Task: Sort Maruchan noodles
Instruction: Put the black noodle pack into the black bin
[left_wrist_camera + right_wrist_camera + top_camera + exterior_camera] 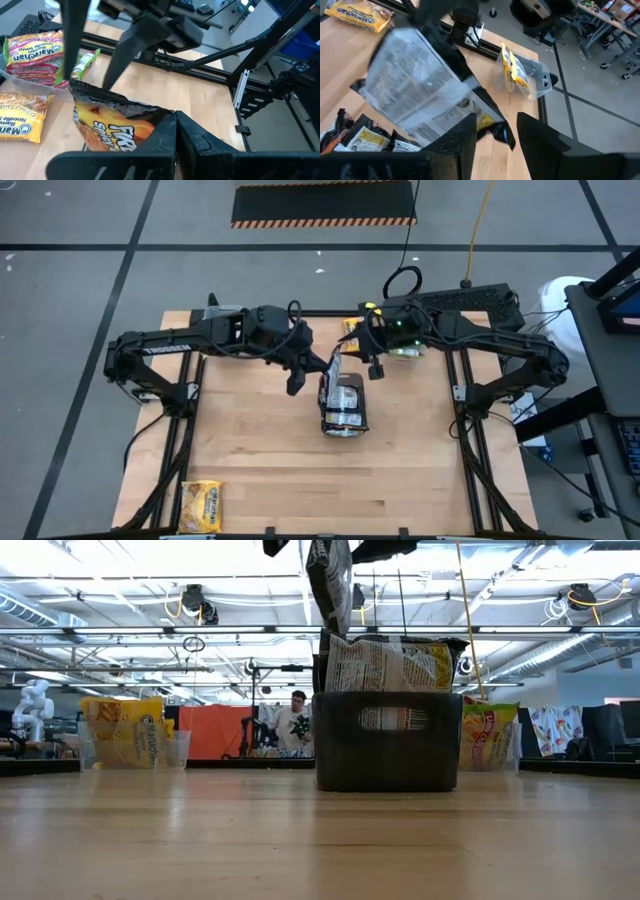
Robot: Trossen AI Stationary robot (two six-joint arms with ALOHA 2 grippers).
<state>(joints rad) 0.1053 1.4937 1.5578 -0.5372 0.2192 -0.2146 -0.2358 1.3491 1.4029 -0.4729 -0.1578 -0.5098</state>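
My left claw (296,380) is clamped on 1 dark noodle packet (117,131), holding it in the air above the dark tray (343,405) at desk (260,460) centre. My right claw (374,367) is just at 3 o'clock of that packet, fingers (457,145) apart, gripping nothing. The tray stands full of upright packets (390,665). 1 yellow packet (202,505) lies flat at 7 o'clock near the desk corner. A clear tub (525,75) with yellow packets sits at the desk's far edge toward 11 o'clock. Another tub (30,80) with orange-pink packets (35,50) sits at 1 o'clock under my right arm. In the low view, a person (297,725) is far behind the desk.
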